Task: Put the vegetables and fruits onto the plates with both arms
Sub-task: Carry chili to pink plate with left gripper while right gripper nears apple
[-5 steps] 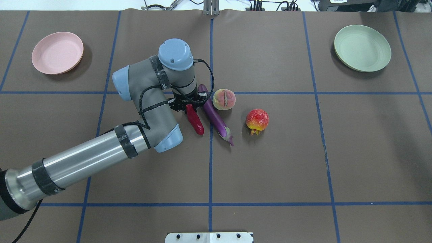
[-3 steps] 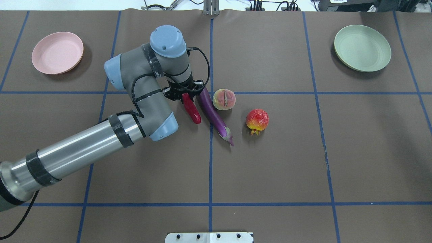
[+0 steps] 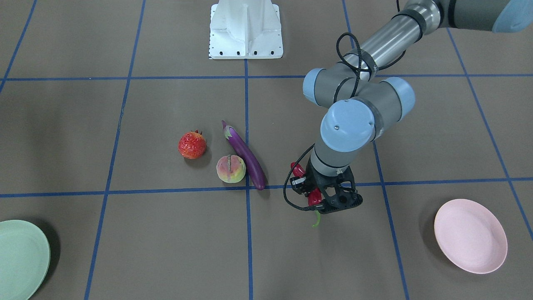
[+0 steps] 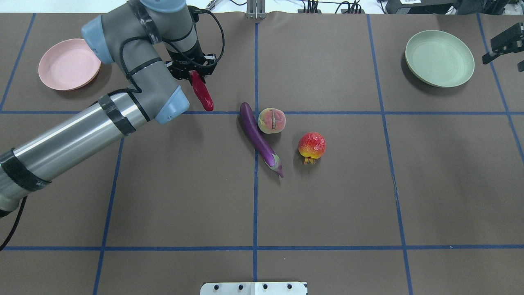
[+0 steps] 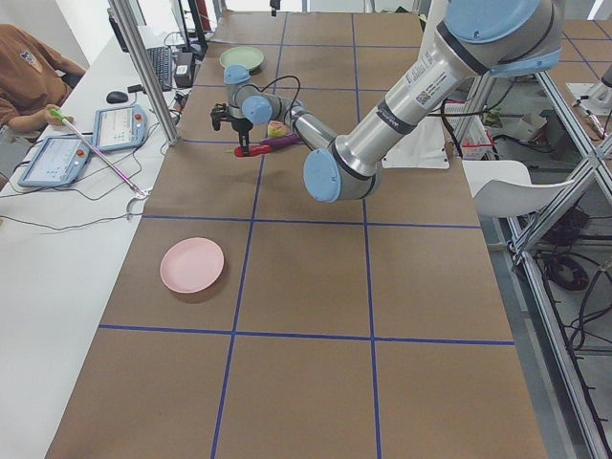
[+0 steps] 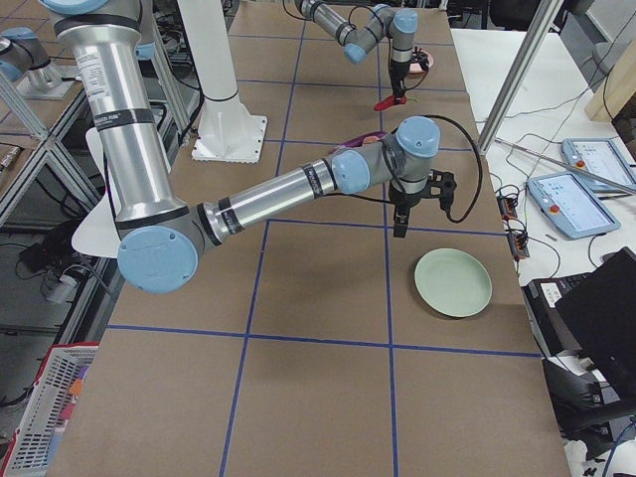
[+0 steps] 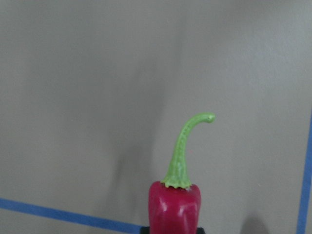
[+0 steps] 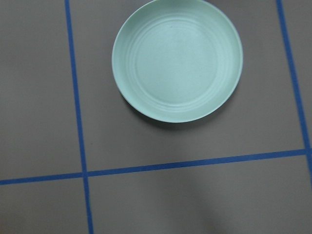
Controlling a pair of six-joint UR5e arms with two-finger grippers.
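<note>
Since 0.6 s ago, left gripper (image 4: 192,73) has lifted the chili (image 4: 202,93) clear of the mat and carried it away from the eggplant (image 4: 257,139), toward the pink plate (image 4: 68,63). Its jaws clamp the chili near the stem end, tip hanging tilted. Peach (image 4: 272,120) and red fruit (image 4: 312,145) lie unmoved beside the eggplant. We judge this mid-transport, with the plate well apart. Right gripper (image 6: 398,224) now hovers near the green plate (image 4: 439,58); its jaws are apart. We count 0 of 4 items plated.
</note>
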